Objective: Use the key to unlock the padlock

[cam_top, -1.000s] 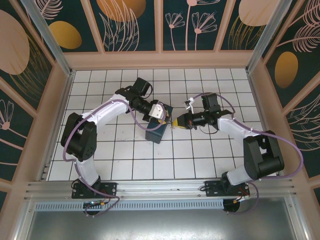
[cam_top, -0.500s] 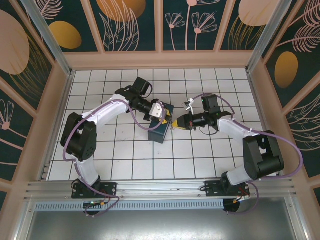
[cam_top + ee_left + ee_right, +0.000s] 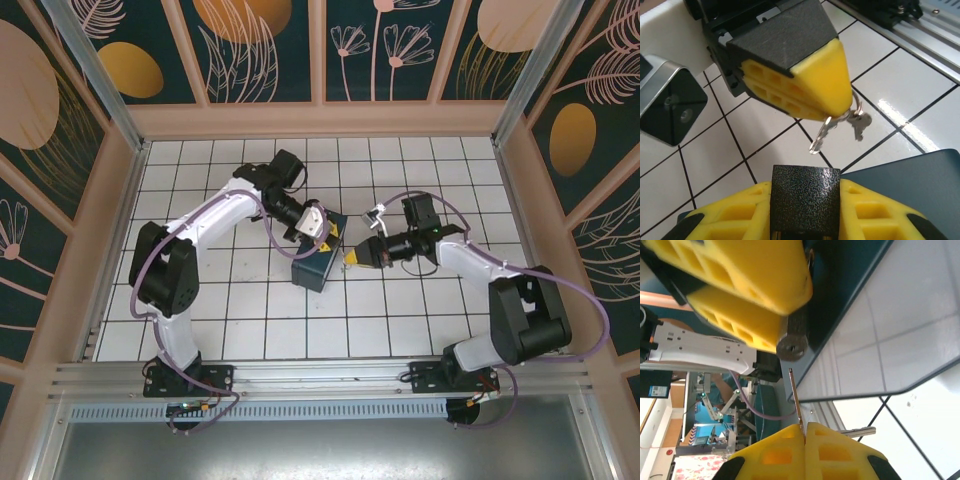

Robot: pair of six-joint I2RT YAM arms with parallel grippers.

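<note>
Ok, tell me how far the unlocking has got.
Done: the left gripper grips the padlock, and the right gripper is shut on the key. In hand: the key blade points at the padlock's keyhole end, its tip short of it. Left: push the key in, turn it, open the lock.

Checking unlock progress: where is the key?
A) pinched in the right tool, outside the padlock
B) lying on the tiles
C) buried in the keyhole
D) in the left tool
A: the key juts from the right tool, tip outside the padlock in the left tool.
</note>
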